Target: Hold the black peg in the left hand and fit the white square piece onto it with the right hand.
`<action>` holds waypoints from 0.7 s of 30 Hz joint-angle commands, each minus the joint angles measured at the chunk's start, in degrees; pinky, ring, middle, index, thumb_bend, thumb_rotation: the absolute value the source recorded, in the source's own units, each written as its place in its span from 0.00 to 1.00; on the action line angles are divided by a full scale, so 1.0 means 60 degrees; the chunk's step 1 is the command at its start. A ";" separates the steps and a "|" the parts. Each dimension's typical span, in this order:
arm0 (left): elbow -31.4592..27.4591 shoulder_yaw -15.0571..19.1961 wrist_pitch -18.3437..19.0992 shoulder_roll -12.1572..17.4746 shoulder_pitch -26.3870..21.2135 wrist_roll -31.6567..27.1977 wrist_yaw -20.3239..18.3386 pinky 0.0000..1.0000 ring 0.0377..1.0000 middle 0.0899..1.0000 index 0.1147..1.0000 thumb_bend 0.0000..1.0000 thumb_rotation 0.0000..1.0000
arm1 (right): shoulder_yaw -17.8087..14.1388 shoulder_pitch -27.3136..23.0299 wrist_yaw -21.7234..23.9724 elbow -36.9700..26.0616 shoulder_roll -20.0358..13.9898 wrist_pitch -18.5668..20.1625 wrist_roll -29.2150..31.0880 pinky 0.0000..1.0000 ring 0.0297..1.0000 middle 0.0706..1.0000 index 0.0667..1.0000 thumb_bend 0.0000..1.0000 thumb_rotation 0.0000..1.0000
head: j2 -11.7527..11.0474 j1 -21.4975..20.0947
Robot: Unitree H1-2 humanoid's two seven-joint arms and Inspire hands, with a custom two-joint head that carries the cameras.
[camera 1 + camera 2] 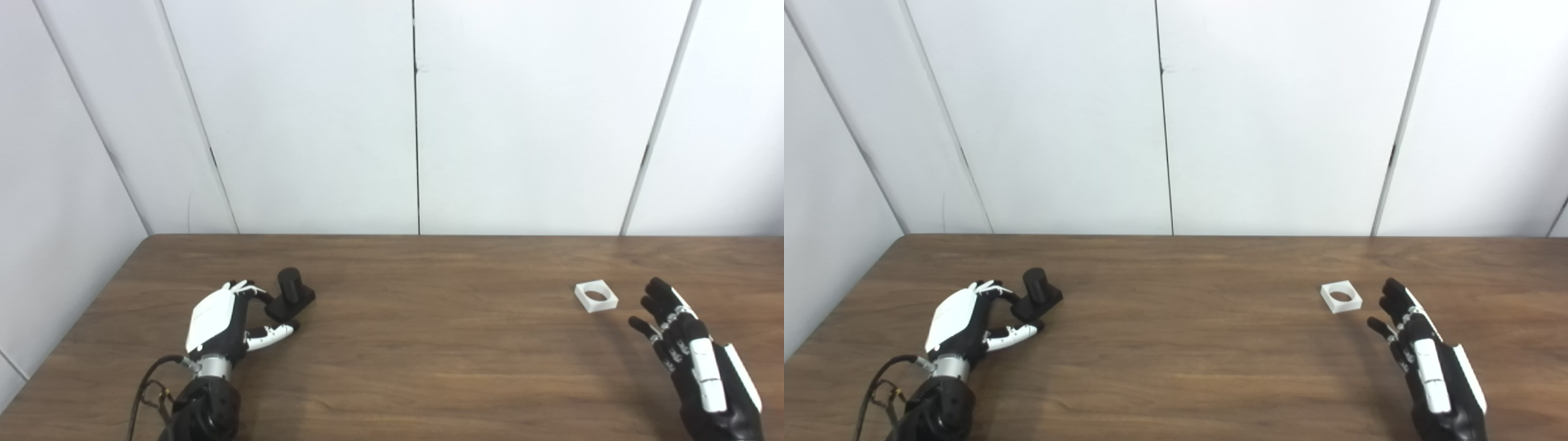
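Note:
The black peg (293,293), a short cylinder on a square base, stands on the wooden table (429,343) at the left. My left hand (223,321) is beside it, its fingers curled onto the base's left side and its thumb under the near edge, pinching the base. It also shows in the right eye view (964,324). The white square piece (596,296), with a round hole, lies flat at the right. My right hand (692,352) is open, fingers stretched out, just right of and nearer than the piece, not touching it.
White wall panels (416,122) rise behind the table's far edge. A black cable (144,386) loops at my left wrist. The table's left edge runs close to my left arm.

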 commanded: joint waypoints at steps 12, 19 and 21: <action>-0.0125 0.0023 0.0055 0.0253 -0.0378 -0.0176 0.0355 0.89 0.96 0.87 0.51 0.63 0.24 | 0.0005 0.0803 0.0287 0.0532 -0.0041 -0.0230 0.0146 0.85 0.95 0.94 0.91 0.65 0.85 | 0.0065 0.0059; -0.0151 0.0016 -0.0026 0.0248 -0.0330 -0.0233 0.0498 0.88 0.96 0.86 0.50 0.61 0.19 | 0.0034 0.0822 0.0295 0.0461 -0.0056 -0.0272 0.0069 0.84 0.95 0.93 0.91 0.64 0.85 | 0.0114 0.0034; -0.0088 0.0017 -0.0155 0.0245 -0.0321 -0.0284 0.0584 0.88 0.96 0.86 0.50 0.61 0.19 | 0.0035 0.0830 0.0300 0.0422 -0.0069 -0.0231 0.0085 0.84 0.95 0.93 0.91 0.64 0.85 | 0.0117 0.0032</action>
